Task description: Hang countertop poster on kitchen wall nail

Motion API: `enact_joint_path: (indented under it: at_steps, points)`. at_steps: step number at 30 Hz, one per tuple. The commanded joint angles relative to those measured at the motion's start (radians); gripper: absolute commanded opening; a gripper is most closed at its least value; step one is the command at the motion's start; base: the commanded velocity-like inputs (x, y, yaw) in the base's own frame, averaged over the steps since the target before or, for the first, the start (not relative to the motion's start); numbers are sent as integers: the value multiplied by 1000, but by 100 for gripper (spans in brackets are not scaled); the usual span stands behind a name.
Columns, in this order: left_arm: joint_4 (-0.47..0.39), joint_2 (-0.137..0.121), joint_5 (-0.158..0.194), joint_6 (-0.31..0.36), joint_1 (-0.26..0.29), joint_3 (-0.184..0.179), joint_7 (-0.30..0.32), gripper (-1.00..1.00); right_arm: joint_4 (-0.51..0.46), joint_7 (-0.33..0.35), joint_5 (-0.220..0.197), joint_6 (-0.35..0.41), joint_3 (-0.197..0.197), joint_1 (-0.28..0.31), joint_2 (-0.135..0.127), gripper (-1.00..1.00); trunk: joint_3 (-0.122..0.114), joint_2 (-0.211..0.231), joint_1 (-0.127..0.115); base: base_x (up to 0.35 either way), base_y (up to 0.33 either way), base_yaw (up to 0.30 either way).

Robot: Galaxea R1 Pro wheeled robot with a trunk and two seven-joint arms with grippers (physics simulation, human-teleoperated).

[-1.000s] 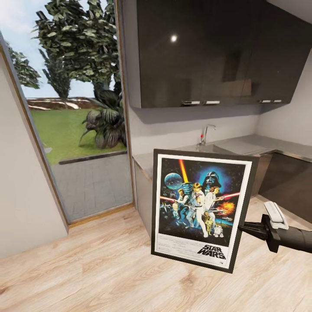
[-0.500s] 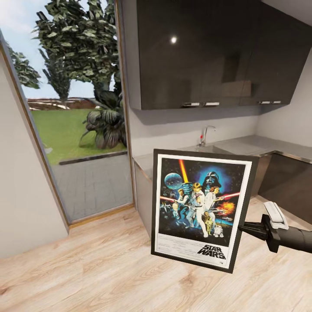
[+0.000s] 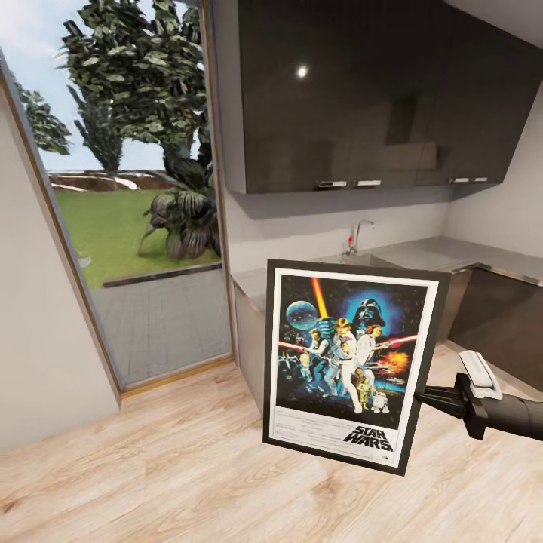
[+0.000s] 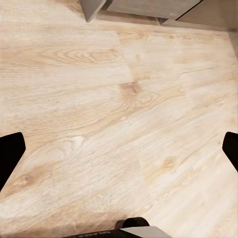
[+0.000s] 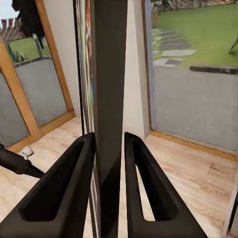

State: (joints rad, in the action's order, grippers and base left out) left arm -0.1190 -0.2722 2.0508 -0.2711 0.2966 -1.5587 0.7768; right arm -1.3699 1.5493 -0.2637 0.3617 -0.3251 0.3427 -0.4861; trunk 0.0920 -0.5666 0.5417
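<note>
The right claw [image 5: 108,163] is clamped on the poster [image 3: 351,362] at its right edge, holding it upright over the wood floor [image 3: 151,467] — stiff, light, likely slippery, so edge grip suits. Left claw [image 4: 119,148] gapes empty. Beyond lies the kitchen countertop [image 3: 445,253].

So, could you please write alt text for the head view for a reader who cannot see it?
The right gripper holds the framed Star Wars poster upright by its edge, above the wood plank floor. Behind it are the grey kitchen countertop with a chrome tap, dark wall cabinets and a large glass pane onto a garden.
</note>
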Motion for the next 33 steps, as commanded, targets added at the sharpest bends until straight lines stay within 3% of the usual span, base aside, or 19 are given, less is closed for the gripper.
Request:
enact_joint_path:
  at_steps: [1,24,33]
  points:
    - [-2,-1,8,-5,1,-8,0,100,0,5,-2,13,0,1,0,-100,-1,6,-4,0,0,0]
    - [-2,-1,8,-5,1,-8,0,100,0,5,-3,13,0,1,0,-100,-73,167,-92,0,0,0]
    - [-2,-1,8,-5,1,-8,0,100,0,5,-3,13,0,1,0,-100,-73,167,-92,0,0,0]
